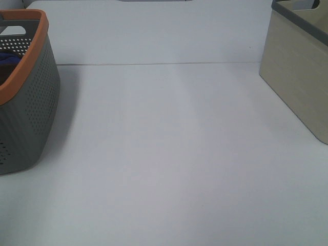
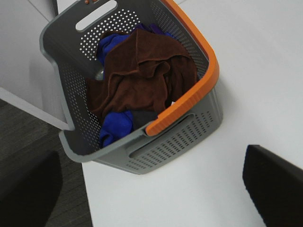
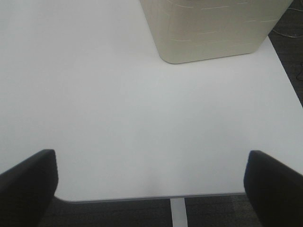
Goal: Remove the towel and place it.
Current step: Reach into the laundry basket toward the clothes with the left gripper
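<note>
The towel point(image 2: 142, 78) is a dark reddish-brown cloth lying crumpled in the grey basket point(image 2: 175, 142) with an orange rim, on top of blue cloth point(image 2: 113, 127). My left gripper point(image 2: 149, 158) hovers open above the near end of the basket, well apart from the towel, with nothing between its black fingers point(image 2: 274, 184). My right gripper point(image 3: 150, 156) is open and empty over the bare white table near its edge. In the exterior high view the basket point(image 1: 31, 118) stands at the far left, with some blue cloth point(image 1: 7, 59) showing inside; neither gripper appears there.
A beige bin point(image 1: 300, 77) with a grey rim stands at the back right of the white table point(image 1: 169, 154); the right wrist view shows its rounded wall point(image 3: 213, 33). The basket sits close to the table's left edge point(image 2: 87, 189), with dark floor beyond.
</note>
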You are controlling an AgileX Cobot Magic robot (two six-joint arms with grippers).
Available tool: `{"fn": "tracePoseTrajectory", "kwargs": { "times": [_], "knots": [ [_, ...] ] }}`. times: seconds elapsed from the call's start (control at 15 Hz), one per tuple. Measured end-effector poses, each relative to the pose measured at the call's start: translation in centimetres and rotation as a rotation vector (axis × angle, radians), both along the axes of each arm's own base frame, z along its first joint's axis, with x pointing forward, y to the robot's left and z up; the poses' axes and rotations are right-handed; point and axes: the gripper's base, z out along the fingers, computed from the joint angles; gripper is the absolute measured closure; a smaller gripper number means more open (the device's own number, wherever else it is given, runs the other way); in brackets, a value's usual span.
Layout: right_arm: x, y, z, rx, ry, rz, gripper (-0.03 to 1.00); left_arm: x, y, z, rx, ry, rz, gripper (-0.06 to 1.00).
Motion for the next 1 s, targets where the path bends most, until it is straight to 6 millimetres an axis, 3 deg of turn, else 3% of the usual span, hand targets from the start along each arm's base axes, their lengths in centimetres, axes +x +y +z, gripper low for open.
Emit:
{"fn": "tracePoseTrajectory", "kwargs": {
  "times": [0.27,0.47,0.53,0.67,0.8,1.0],
  "knots": [
    [0.0,0.0,0.0,0.000,0.000,0.000,0.00,8.5,-0.3,2.8,0.130,0.198,-0.118,-0.05],
    [0.0,0.0,0.0,0.000,0.000,0.000,0.00,14.6,-0.5,3.0,0.200,0.278,-0.193,-0.05],
    [0.0,0.0,0.0,0.000,0.000,0.000,0.00,18.4,-0.6,2.2,0.266,0.322,-0.266,-0.05],
    [0.0,0.0,0.0,0.000,0.000,0.000,0.00,20.5,-0.6,1.1,0.356,0.363,-0.363,-0.05],
    [0.0,0.0,0.0,0.000,0.000,0.000,0.00,23.2,0.0,-1.6,0.488,0.463,-0.484,-0.05],
    [0.0,0.0,0.0,0.000,0.000,0.000,0.00,27.6,2.4,-6.6,0.542,0.568,-0.477,-0.05]
  ]
}}
